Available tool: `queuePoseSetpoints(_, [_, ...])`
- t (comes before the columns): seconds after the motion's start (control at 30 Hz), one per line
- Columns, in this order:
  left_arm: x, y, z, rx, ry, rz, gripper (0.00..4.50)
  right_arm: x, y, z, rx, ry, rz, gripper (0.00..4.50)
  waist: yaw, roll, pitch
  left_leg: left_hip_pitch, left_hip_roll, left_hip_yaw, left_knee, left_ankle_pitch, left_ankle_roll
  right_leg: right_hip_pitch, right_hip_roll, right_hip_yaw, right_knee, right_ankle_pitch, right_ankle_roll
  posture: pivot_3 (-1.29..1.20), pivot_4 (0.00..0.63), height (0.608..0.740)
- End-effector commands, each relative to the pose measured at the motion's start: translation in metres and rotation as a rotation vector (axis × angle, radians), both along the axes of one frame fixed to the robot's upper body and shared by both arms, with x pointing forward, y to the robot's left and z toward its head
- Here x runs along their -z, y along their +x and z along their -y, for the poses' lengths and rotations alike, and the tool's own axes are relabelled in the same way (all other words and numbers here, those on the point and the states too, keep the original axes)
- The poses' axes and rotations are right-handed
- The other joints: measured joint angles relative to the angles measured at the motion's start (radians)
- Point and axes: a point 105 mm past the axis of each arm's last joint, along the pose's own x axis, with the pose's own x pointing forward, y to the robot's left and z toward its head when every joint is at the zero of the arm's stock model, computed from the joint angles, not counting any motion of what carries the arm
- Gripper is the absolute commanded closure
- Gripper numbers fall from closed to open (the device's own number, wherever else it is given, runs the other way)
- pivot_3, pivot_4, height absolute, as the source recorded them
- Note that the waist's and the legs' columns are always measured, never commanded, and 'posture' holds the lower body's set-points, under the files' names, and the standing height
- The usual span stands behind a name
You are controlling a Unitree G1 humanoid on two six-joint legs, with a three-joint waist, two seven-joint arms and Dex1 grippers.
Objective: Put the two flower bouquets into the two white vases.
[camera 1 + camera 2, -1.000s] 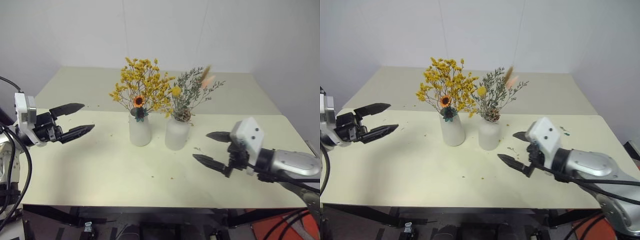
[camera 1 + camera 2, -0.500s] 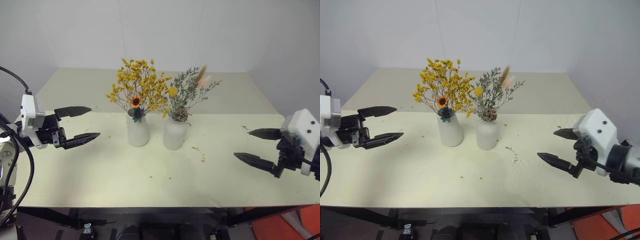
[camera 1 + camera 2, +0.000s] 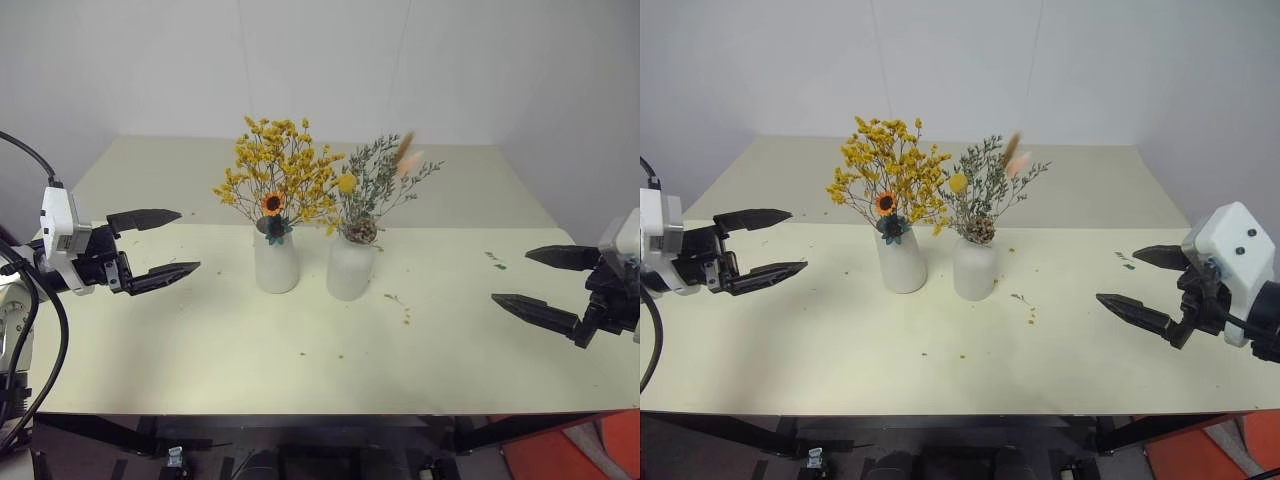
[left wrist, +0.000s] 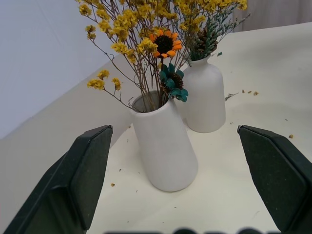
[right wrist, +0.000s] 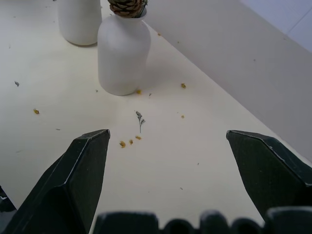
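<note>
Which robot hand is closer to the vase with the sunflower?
Left. The left gripper hangs open just off that vase's left side, above the table. The right gripper is open too, out by the table's right edge, with the bottle vase in between.

A pale cream table [image 3: 200, 350] carries two white vases side by side near its middle: a tapered vase [image 3: 277, 263] and, just beside it, a rounded narrow-necked vase [image 3: 349, 268]; small dried flower crumbs [image 3: 400, 303] lie scattered on the tabletop around them
</note>
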Motion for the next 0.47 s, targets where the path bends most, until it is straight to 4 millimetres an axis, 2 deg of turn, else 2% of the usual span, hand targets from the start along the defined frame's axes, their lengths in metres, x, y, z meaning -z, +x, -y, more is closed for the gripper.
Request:
queuePoseSetpoints(0.03, [-0.017,-0.008,0.000,0.037,0.015,0.050,0.03,-0.011,-0.002,-0.001,-0.002,-0.013,0.055,0.00,0.000,0.000,0.000,0.000,0.000,0.000,0.000,0.000,0.000,0.000,0.000,0.000,0.000,0.000,0.000,0.00,0.150,0.740])
queuePoseSetpoints(0.23, [-0.018,-0.008,0.001,0.032,0.002,0.064,0.03,-0.014,-0.006,-0.006,-0.034,-0.005,0.086,0.00,0.000,0.000,0.000,0.000,0.000,0.000,0.000,0.000,0.000,0.000,0.000,0.000,0.000,0.000,0.000,0.00,0.150,0.740])
queuePoseSetpoints(0.33, [-0.017,-0.006,0.002,0.033,0.015,0.064,0.03,-0.012,-0.007,-0.008,-0.042,0.008,0.037,0.00,0.000,0.000,0.000,0.000,0.000,0.000,0.000,0.000,0.000,0.000,0.000,0.000,0.000,0.000,0.000,0.00,0.150,0.740])
queuePoseSetpoints(0.47, [-0.023,-0.001,0.000,-0.011,0.000,0.108,0.03,-0.018,-0.006,-0.011,-0.039,0.016,0.071,0.00,0.000,0.000,0.000,0.000,0.000,0.000,0.000,0.000,0.000,0.000,0.000,0.000,0.000,0.000,0.000,0.00,0.150,0.740])
